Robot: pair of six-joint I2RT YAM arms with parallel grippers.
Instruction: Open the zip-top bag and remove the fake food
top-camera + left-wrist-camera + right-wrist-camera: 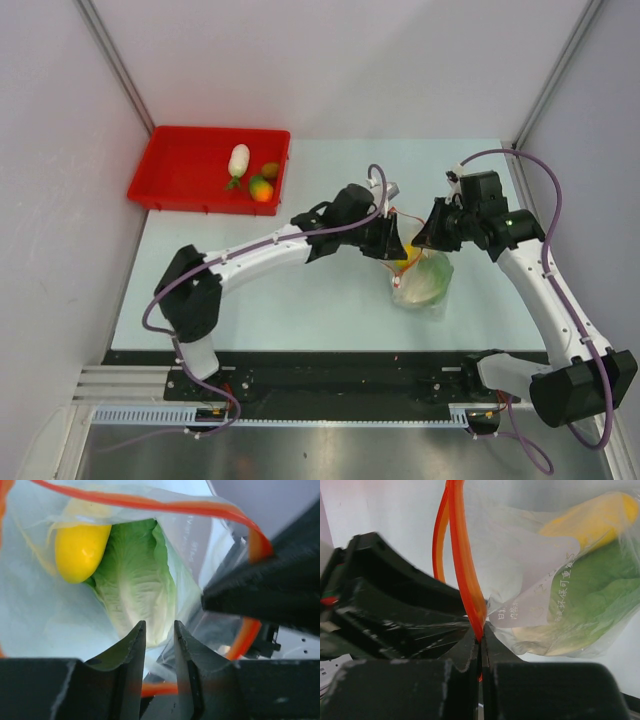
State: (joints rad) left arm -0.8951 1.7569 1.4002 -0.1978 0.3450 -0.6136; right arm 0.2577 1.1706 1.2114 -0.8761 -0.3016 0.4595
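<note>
The clear zip-top bag (425,282) hangs mouth-up over the table between my two grippers. Its red-orange zip strip (150,504) rings an open mouth. Inside lie a yellow piece (80,550) and a green lettuce (135,590); both also show through the film, the yellow piece (590,522) above the lettuce (600,590). My right gripper (481,635) is shut on the zip strip (462,555) at the bag's rim. My left gripper (160,630) stands open at the mouth, fingers a little apart, with the near rim crossing low between them. The white radish (238,160), mango-like fruit (261,188) and brown piece (270,170) are outside the bag.
The radish, fruit and brown piece lie in a red tray (180,165) at the table's back left. Both grippers (398,243) (420,238) nearly touch above the bag. White walls close in the table on left, back and right.
</note>
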